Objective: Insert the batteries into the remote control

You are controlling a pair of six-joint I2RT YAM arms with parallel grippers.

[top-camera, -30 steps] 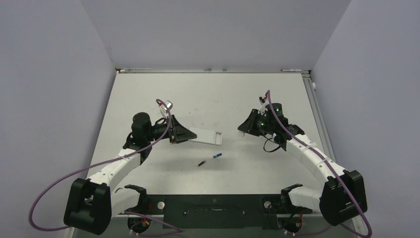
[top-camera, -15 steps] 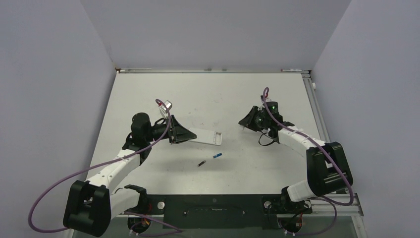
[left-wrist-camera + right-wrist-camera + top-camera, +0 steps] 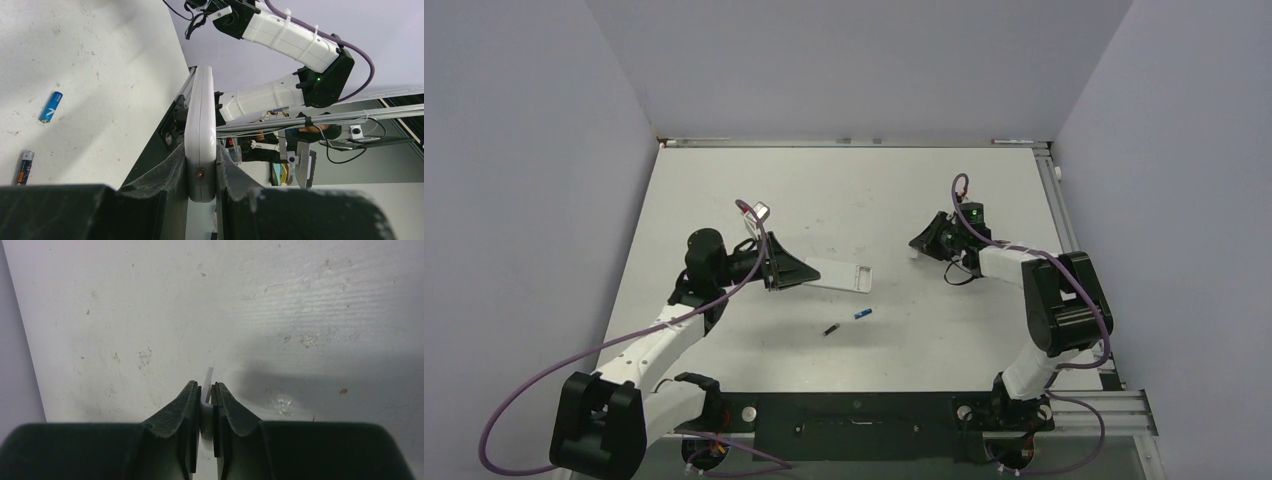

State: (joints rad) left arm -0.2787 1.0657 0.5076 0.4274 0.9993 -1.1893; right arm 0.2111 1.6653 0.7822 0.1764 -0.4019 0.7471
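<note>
- Pinching one short end of the remote control [image 3: 200, 115] between my left gripper [image 3: 201, 162] jaws. The body is held flat and juts straight out past the fingertips.
- My right gripper [image 3: 205, 390] jaws are pressed almost together on a thin white plastic piece [image 3: 209, 376], with only a sliver poking beyond the tips. My guess is that it's the battery cover.
- Just beyond those right tips is bare table [image 3: 300, 315], close underneath.
- Out to the side of my left jaws, the blue battery [image 3: 50, 106] and the dark battery [image 3: 25, 168] lie loose on the table. They are near each other, not touching, and neither is loaded.
- From above, both sit beside the remote's free end, well apart from my right jaws.
- The step as I read it is to park the white piece clear of the batteries. It should touch down before the jaws spread, so it doesn't skitter.
- The left clamp needs to be firm and level. I can't tell from here which face is up.
</note>
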